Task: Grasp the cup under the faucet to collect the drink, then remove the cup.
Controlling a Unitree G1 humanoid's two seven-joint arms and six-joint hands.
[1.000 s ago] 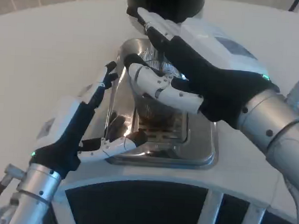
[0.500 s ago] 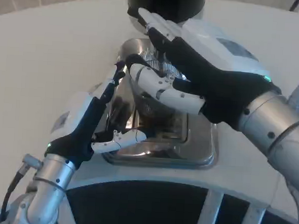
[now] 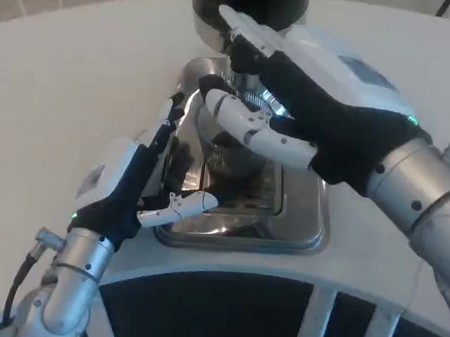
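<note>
Both hands' fingers: right (image 3: 320,105) spread above cup (image 3: 230,150); left (image 3: 128,185) spread beside tray rim (image 3: 313,227).

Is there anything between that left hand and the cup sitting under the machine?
Nothing visible stands between them. The left hand is at the left edge of the metal drip tray, its fingers open toward the clear cup. The right hand reaches over the cup's top from the other side, below the black dispenser.
</note>
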